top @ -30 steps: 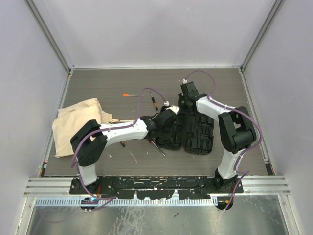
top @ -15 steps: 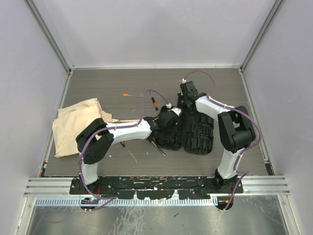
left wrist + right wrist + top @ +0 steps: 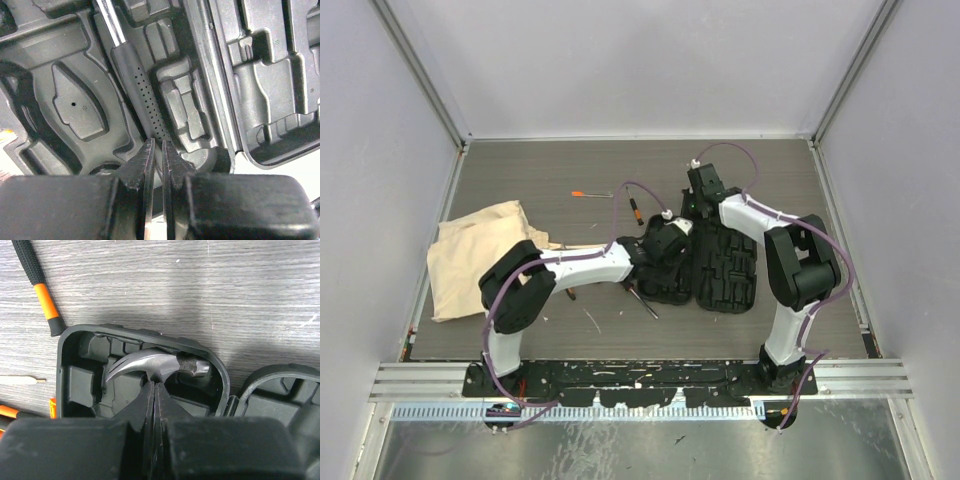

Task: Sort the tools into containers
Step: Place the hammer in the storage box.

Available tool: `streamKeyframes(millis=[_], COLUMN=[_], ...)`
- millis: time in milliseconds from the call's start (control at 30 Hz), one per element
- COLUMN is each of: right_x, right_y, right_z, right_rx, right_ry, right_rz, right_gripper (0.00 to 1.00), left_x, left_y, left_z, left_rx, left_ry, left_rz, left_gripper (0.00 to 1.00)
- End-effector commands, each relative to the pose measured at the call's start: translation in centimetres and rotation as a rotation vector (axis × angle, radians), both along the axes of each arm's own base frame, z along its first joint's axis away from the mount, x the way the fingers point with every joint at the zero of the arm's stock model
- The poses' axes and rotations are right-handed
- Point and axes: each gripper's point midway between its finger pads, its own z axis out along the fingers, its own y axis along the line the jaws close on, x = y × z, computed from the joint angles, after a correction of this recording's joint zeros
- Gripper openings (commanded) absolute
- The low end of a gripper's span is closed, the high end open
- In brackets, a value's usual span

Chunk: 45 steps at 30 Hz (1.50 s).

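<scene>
A: Where is the hammer (image 3: pixel 142 95) lying?
B: It is lying in a moulded slot of the open black tool case (image 3: pixel 725 272) on the worktop (image 3: pixel 200 290).
A: End effector status?
B: The right end effector (image 3: pixel 154 386) is sitting fully closed and empty over the steel head. The left end effector (image 3: pixel 157 145) is showing a thin slit at the handle's butt; grip cannot be determined.

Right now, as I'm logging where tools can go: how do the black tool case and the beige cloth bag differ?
The tool case is black, rigid and moulded into slots; the cloth bag is beige, soft and crumpled. The tool case lies open mid-table; the cloth bag sits at the left. The tool case holds a hammer; what the cloth bag holds cannot be seen. Both rest on the table.
</scene>
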Motion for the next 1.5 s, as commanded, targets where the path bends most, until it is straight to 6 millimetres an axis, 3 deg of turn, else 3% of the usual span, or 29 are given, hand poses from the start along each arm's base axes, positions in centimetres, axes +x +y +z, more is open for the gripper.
streamKeyframes(millis=[0,567,867,1000,1100,1200,1467], right_x=[0.1,-2.4,-5.2,-6.0,-5.1,-3.2,1.1], right_y=[-1.1,-3.6,-3.9,-3.8,-3.3,-2.1,1.2], right_z=[-1.9,-7.4,-11.3,-11.8,-10.1,-6.8,3.7], right_rx=[-0.078,-0.258,-0.324,-0.325,-0.299,-0.244,-0.057], right_ry=[0.036,0.227,0.335,0.342,0.29,0.203,-0.072], right_rz=[-0.011,-0.02,0.015,0.017,0.012,0.026,0.044], right_gripper=[0.05,0.0,0.0,0.0,0.01,0.01,0.11], left_x=[0.7,-0.7,-1.7,-2.2,-2.0,-1.5,0.3], left_y=[-1.0,0.5,1.9,2.6,2.5,1.9,-0.2], left_z=[-0.1,-3.1,-4.2,-4.4,-3.7,-1.9,6.5], left_rx=[-0.011,0.016,0.027,0.023,0.016,-0.003,-0.109], left_ry=[-0.021,0.03,0.047,0.052,0.039,0.013,-0.105], left_rz=[-0.002,0.003,0.008,0.017,0.018,0.005,-0.025], left_gripper=[0.09,0.03,0.02,0.02,0.03,0.04,0.15])
